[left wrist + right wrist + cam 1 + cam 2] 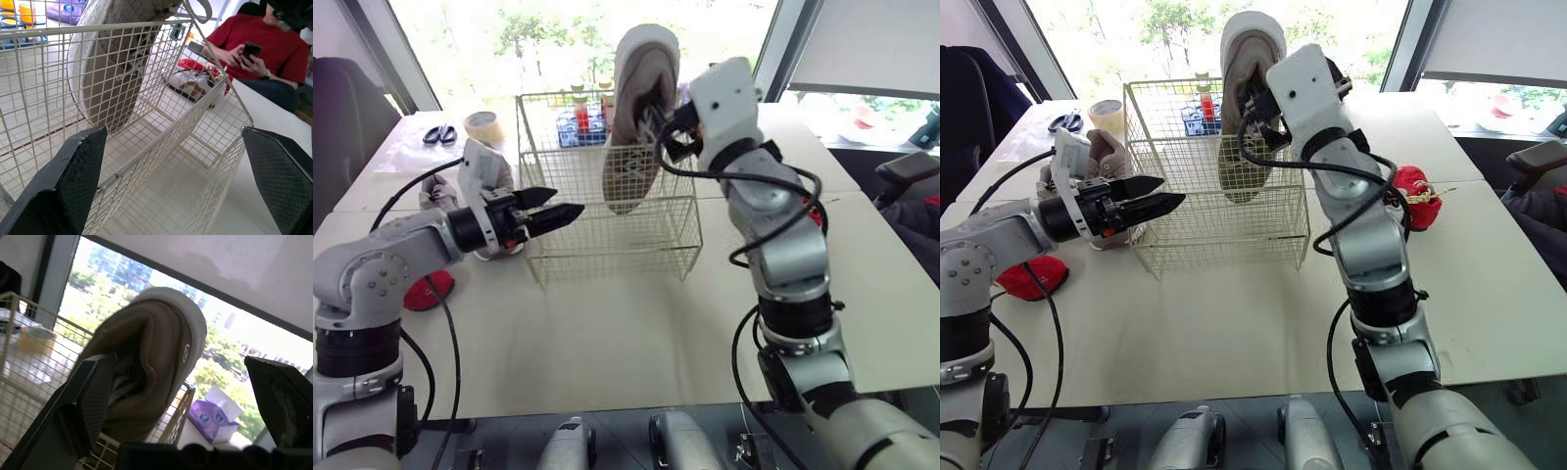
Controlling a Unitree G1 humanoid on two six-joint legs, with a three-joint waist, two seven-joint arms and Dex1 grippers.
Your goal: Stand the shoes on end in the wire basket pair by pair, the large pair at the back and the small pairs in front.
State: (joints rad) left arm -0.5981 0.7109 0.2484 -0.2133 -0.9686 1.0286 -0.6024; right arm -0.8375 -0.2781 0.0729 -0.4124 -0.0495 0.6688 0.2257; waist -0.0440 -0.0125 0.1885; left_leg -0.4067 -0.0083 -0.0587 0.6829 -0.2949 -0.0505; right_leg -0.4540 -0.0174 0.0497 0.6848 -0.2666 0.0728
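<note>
Over the wire basket (607,245), right claw (177,358) spread beside upright shoe (641,108); left claw (568,200) apart outside.

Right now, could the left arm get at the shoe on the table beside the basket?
Probably yes: the shoe lies outside the wire basket, right beside the left gripper, nothing visibly between them. The open gripper points at the basket, so it would need turning.

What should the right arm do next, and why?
Probably draw the right tool up and away from the large shoe. Its fingers are spread open, and the shoe already stands toe-down inside the wire basket, heel above the rim.
</note>
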